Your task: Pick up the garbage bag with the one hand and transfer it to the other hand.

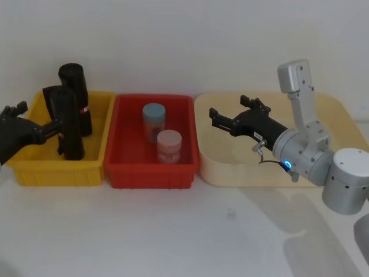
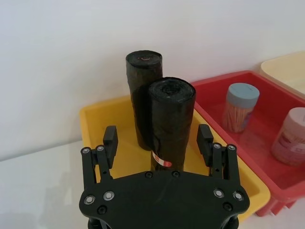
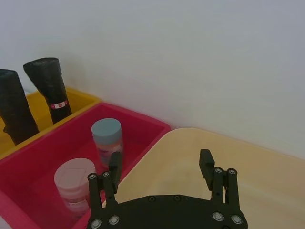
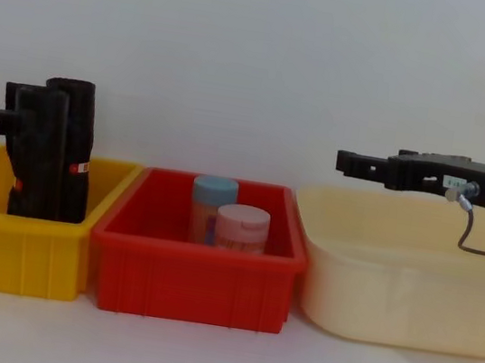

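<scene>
Two black garbage bag rolls stand upright in the yellow bin (image 1: pixel 34 173). My left gripper (image 1: pixel 60 120) is open, its fingers on either side of the nearer garbage bag (image 1: pixel 68 135). In the left wrist view this garbage bag (image 2: pixel 170 119) sits between the two fingers of the left gripper (image 2: pixel 157 138), with a red-and-white label low on it. A second roll (image 2: pixel 143 76) stands just behind it. From the chest, the left gripper (image 4: pixel 9 121) reaches the garbage bag (image 4: pixel 40 160) from the left edge. My right gripper (image 1: pixel 229 108) hovers open over the cream tray, holding nothing.
A red bin (image 1: pixel 124 173) in the middle holds a blue-lidded jar (image 1: pixel 154 118) and a pink jar (image 1: pixel 169 145). The cream tray (image 1: pixel 230 173) lies on the right under the right arm. A white wall runs close behind the bins.
</scene>
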Available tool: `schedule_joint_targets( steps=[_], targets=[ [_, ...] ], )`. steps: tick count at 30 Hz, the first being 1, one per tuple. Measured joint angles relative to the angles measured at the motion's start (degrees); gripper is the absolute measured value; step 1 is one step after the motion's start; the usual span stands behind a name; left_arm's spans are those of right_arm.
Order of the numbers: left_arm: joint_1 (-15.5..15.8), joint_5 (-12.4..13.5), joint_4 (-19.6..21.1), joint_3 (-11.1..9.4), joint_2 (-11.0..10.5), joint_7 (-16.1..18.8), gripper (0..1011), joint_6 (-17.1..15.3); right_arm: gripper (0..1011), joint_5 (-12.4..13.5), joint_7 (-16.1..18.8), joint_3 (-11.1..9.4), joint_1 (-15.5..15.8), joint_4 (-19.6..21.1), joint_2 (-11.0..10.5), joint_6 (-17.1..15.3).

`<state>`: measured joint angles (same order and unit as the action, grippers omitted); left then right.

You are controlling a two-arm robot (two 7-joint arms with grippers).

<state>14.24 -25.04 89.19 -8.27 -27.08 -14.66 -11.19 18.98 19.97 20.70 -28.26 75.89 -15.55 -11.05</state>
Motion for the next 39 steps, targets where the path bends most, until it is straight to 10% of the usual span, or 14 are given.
schedule_joint_targets(
  steps=[39],
  targets=[
    [9.04, 5.17, -14.38, -3.9, 6.69, -1.48, 1001, 6.35, 1000, -3.61, -1.58, -1.44, -2.31, -6.01, 1.15, 6.16]
  ],
)
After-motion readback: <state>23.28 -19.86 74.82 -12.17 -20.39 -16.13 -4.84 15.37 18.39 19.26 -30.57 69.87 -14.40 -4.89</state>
